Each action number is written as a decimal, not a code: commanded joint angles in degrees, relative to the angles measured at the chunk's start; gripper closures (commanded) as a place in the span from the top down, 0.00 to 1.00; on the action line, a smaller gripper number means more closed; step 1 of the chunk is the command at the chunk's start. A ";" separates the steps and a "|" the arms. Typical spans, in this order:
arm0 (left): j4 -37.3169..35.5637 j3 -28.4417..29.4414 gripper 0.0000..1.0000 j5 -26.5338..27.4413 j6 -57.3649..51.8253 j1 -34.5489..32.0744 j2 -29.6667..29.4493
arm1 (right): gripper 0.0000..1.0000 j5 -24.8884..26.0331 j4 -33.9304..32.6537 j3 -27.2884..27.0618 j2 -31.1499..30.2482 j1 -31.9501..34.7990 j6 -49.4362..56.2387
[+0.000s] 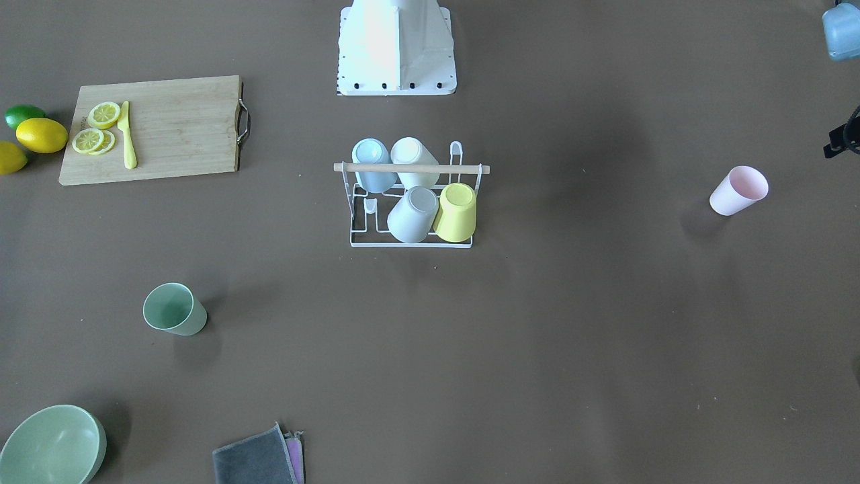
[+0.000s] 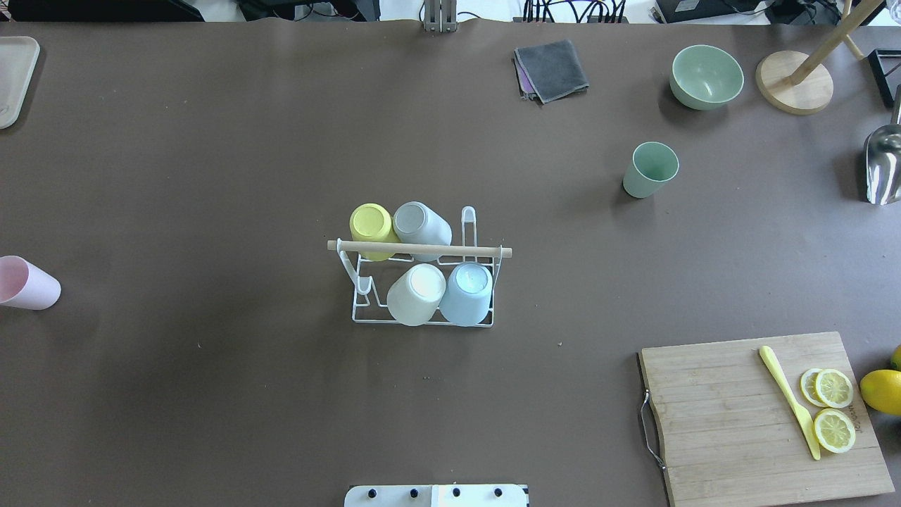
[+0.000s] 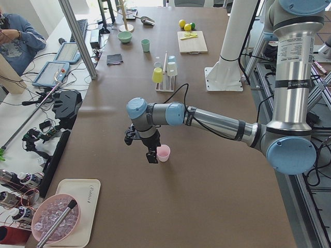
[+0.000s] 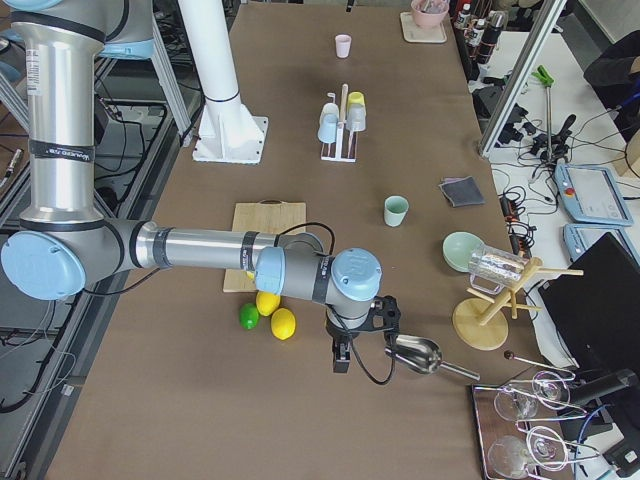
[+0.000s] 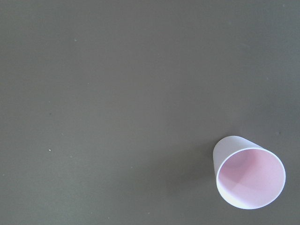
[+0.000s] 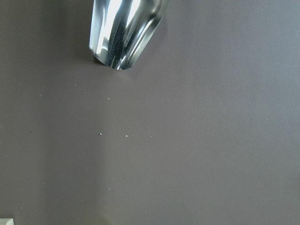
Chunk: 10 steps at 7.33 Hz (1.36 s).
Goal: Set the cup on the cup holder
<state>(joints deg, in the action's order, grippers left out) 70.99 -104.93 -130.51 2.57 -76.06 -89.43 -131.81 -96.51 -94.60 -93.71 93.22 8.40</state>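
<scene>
The white wire cup holder [image 1: 410, 243] with a wooden rod [image 1: 411, 168] stands mid-table and carries several upturned cups: blue, white, grey and yellow. It also shows in the overhead view [image 2: 422, 322]. A pink cup [image 1: 738, 191] stands upright on the robot's left and shows in the left wrist view [image 5: 248, 177]. A green cup [image 2: 649, 170] stands upright on the far right side. My left gripper [image 3: 151, 155] hangs just beside the pink cup [image 3: 163, 153]. My right gripper [image 4: 340, 358] hovers near a metal scoop. The right gripper is open, but I cannot tell whether the left gripper is open or shut.
A cutting board [image 2: 760, 415] with lemon slices and a yellow knife lies at the near right, with whole lemons [image 2: 881, 391] beside it. A green bowl [image 2: 706, 76], a grey cloth [image 2: 551, 69], the metal scoop [image 2: 883, 165] and a wooden stand [image 2: 794, 90] sit along the far right.
</scene>
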 commanded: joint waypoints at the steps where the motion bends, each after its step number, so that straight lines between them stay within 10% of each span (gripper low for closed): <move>1: -10.46 -0.27 0.99 0.08 -0.03 2.32 -1.36 | 1.00 -0.64 -0.43 -0.85 3.34 -1.80 -0.66; 5: -31.24 -0.36 0.98 0.16 -0.03 5.47 -4.97 | 1.00 -2.12 -0.43 -5.75 7.58 -11.88 -16.40; 10: -33.18 -0.36 0.99 0.17 -0.29 10.31 -8.57 | 1.00 -0.64 -0.78 -7.38 17.75 -28.00 -36.44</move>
<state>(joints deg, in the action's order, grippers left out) 39.02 -105.17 -130.20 2.44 -66.29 -97.47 -132.85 -97.10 -103.87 -79.25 67.29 -26.46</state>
